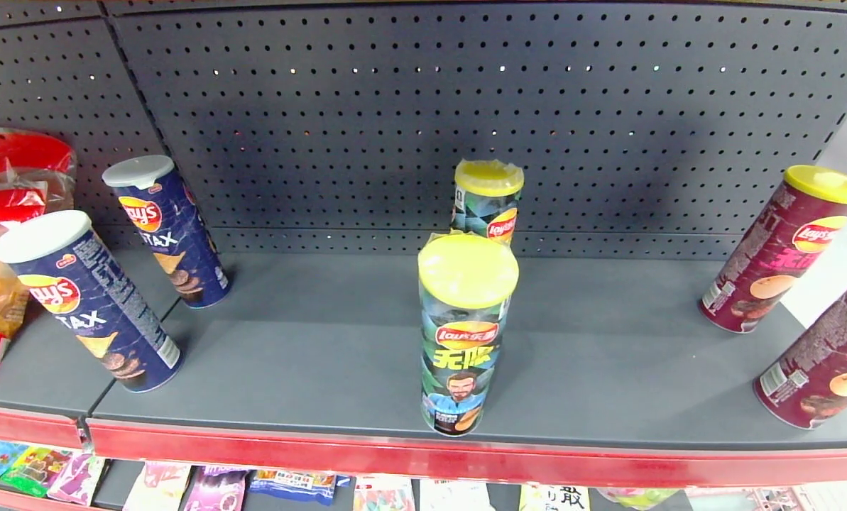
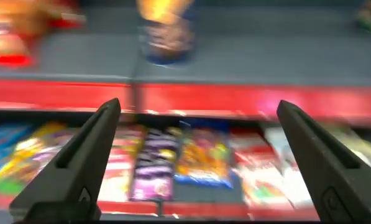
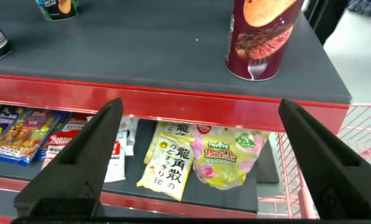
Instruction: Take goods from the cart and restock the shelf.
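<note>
Since both the left gripper [image 2: 199, 106] and the right gripper [image 3: 201, 106] hang empty and spread wide, nothing is in hand. The green canister [image 1: 466, 333] stands upright mid-shelf [image 1: 309, 369], its twin [image 1: 487, 202] at 12 o'clock, blue canisters [image 1: 96, 298] at 9, maroon canisters [image 1: 778, 255] at 3. Such tubes are probably light, stiff, slick and tippy, so grip mid-wall, never the lid.

Logos and lettering on the chip cans [image 1: 466, 333] and snack packets [image 3: 173, 163]
</note>
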Robot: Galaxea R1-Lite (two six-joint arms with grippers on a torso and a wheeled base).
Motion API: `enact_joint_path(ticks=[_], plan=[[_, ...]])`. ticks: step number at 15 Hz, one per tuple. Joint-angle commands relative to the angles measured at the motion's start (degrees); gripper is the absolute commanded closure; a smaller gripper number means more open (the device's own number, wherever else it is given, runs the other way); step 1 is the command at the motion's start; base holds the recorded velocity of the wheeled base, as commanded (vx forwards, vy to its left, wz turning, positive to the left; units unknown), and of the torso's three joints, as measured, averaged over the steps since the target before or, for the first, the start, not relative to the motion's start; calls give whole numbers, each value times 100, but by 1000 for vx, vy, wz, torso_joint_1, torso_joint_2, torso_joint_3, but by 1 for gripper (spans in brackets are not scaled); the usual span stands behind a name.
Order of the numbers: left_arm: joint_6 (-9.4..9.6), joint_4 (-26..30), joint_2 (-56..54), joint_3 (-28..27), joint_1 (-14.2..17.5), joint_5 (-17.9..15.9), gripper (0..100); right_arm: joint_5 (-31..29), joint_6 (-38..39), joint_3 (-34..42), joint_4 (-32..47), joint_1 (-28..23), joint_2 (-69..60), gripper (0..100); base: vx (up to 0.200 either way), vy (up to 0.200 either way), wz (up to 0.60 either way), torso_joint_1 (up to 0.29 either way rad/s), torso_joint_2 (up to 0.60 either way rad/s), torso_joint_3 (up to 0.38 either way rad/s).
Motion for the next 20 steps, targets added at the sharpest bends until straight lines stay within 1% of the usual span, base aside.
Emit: enact_joint_path(ticks=[1,3,6,9,15,18,20], plan=[[-2,-9,11,2,-6,3,0,2,5,0,-2,6,-9,0,0,0,0,0,0,0],[-2,-9,11,2,2,56,0,2,13,0,7,-2,-9,0,0,0,0,0,0,0],[-2,-18,11,2,-6,47,0,2,40,0,-2,6,-9,0,0,0,0,0,0,0],[16,-18,11,2,-6,47,0,2,40,0,7,6,-9,0,-200,0,0,6,7,2],[7,-18,11,2,-6,47,0,2,40,0,7,6,-9,0,0,0,0,0,0,0],[7,-18,11,2,-6,47,0,2,48,0,-2,6,-9,0,0,0,-600,1,5,-1],[7,-18,11,2,-6,47,0,2,48,0,7,-2,-9,0,0,0,0,0,0,0]])
